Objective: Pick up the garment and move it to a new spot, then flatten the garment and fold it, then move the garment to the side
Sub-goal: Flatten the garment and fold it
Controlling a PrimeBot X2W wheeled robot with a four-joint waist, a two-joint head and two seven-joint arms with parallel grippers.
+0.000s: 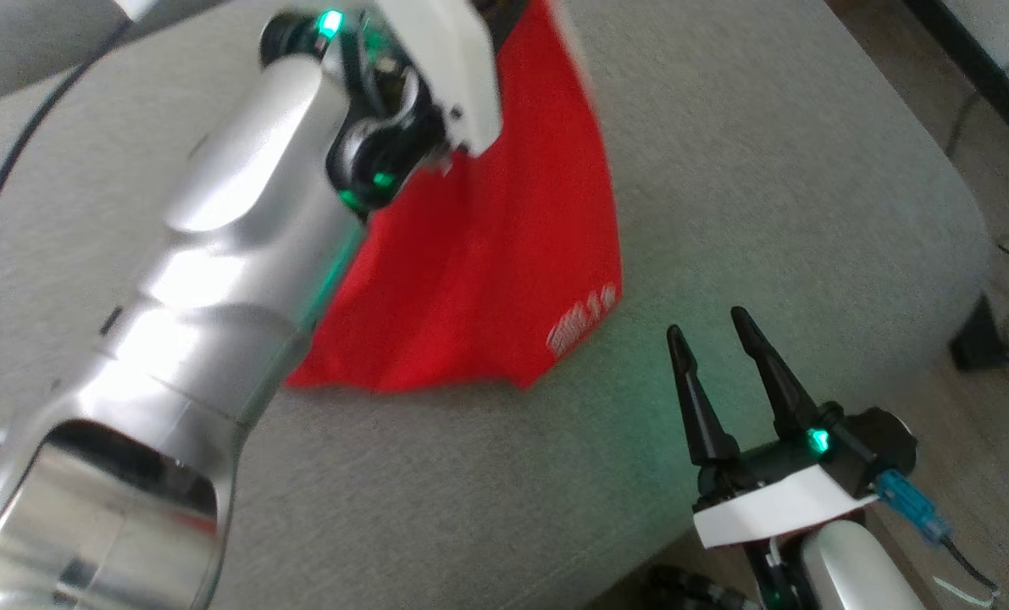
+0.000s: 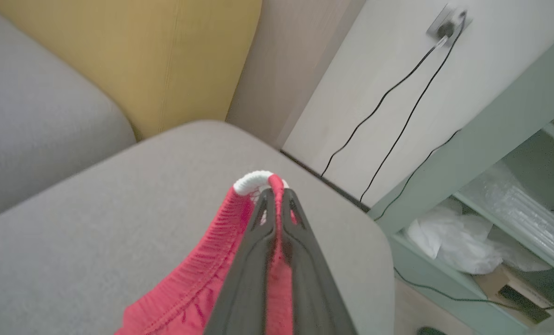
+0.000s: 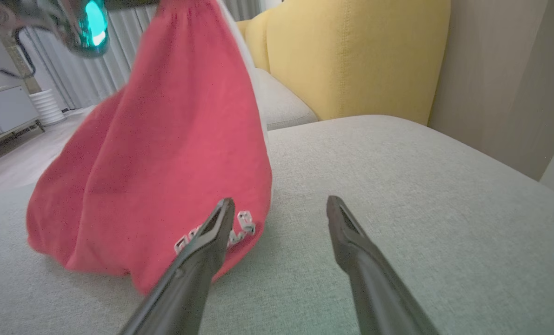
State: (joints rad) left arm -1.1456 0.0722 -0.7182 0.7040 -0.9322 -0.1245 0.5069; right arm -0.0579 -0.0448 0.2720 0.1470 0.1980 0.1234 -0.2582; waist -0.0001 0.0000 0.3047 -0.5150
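I read this as the first step, the pick-up and carry to a new spot. My left hand (image 2: 277, 194) is pressed together on the red garment (image 1: 487, 280), pinching its ribbed waistband (image 2: 197, 279) right at the white section (image 2: 254, 180) that curves just past the fingertips. The garment hangs from that pinch as a long drape. In the right wrist view its lower hem appears to rest on the grey sofa cushion (image 1: 767, 212), so it is lifted but not clear of the surface. My right hand (image 1: 706, 324) is spread and holds nothing. It sits low over the cushion, just beside the garment's lower corner with the white lettering (image 1: 582, 318). From its own camera one of its fingers (image 3: 211, 237) overlaps that lettering, though I cannot tell whether it touches the cloth. The yellow backrest (image 3: 360, 60) stands behind, well apart from both hands. Nothing is flattened or folded yet, so I judge that most of the task lies ahead. The next move, as I see it, calls for setting the garment down on an open stretch of the cushion, lowering the left hand so the cloth lays out rather than bunching under itself. The right hand is well placed to take the lettered corner and draw the hem out, which would need its fingers to close on the fabric at the edge.
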